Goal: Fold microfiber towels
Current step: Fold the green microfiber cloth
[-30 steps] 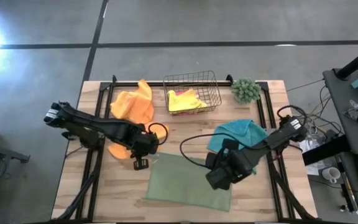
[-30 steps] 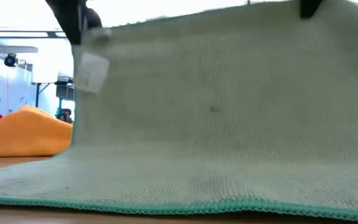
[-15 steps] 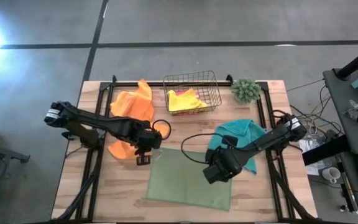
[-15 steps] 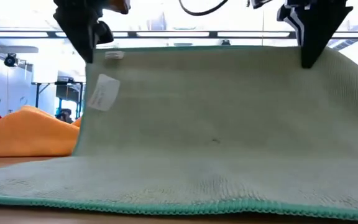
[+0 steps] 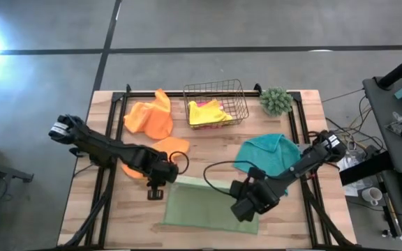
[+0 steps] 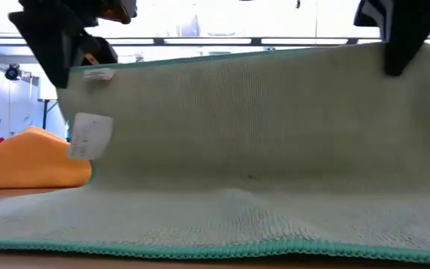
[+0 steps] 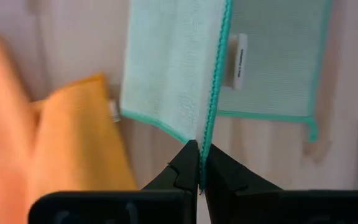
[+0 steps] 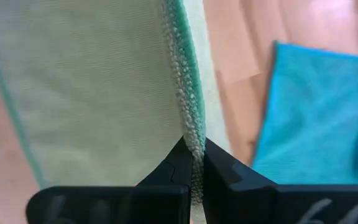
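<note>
Both grippers moved nearer w/ green towel [image 5: 208,209] edge, left gripper [image 5: 155,193] & right gripper [image 5: 246,207] clamped on it, soft woven square half-folded

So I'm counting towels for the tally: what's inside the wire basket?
A crumpled yellow towel lies in the wire basket, with a pink one showing at its edge. Whatever lies beneath them is covered.
</note>
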